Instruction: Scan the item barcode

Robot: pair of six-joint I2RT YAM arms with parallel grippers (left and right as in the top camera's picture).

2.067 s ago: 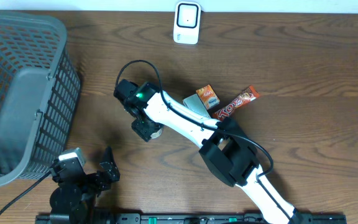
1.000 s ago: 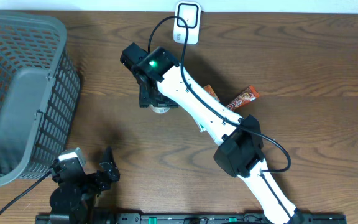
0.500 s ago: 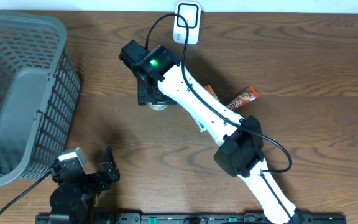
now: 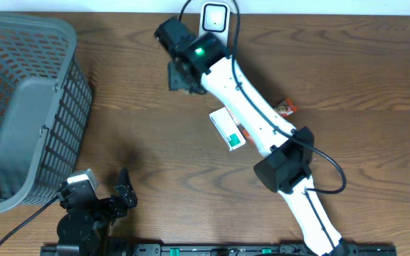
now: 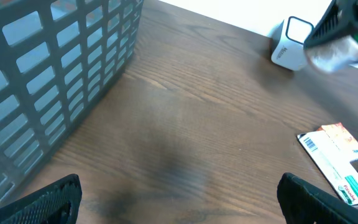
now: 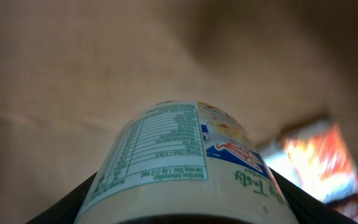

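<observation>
Right wrist view: the right jaws are pinching a round tub (image 6: 178,155) low on its sides. The face on show carries a nutrition panel, and no barcode can be made out. If the code sits on a side turned away from the scanner, the pass would probably read nothing. The tub's curved wall could also let it twist or slide in the grip during any re-angling.

Overhead view: the right arm (image 4: 242,96) reaches to the far edge of the tabletop. Its wrist hangs just beside the white scanner (image 4: 214,16), toward the left edge, and hides the tub. The arm's cable loops over the scanner, so a further swing might snag or nudge it. A white-and-green box (image 4: 228,128) and a snack bar (image 4: 285,108) lie under the forearm, and a low sweep could drag them.

Left wrist view: the left jaws stand spread wide and empty near the front-left corner, beside the basket (image 5: 48,81). The tub appears as a pale blur close to the scanner, above the tabletop. From that height a slip would mean a drop.
</observation>
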